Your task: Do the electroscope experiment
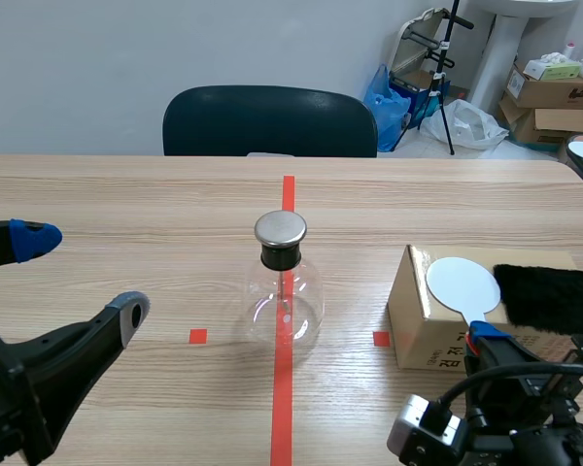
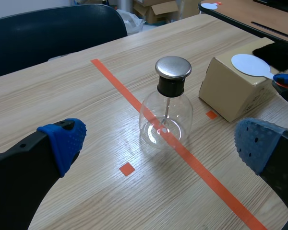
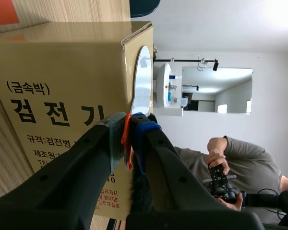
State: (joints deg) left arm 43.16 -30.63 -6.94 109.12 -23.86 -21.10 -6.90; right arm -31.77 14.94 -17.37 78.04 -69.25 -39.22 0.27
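- A glass flask (image 1: 284,291) with a round metal cap stands upright on the red tape line, mid-table (image 1: 126,194).
- A cardboard box (image 1: 418,325) lies well to its right; on top are a white paddle (image 1: 463,284) and a black cloth (image 1: 549,296).
- The left gripper (image 1: 78,277) hangs wide open, well left of the flask.
- The right gripper (image 1: 488,335) is at the paddle's handle.
- A dark chair (image 1: 269,120) stands behind the table.

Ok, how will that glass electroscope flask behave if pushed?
Likely fragile: the electroscope flask is clear glass. A push near its metal cap may tip it; pushed low on its round body, it probably slides.
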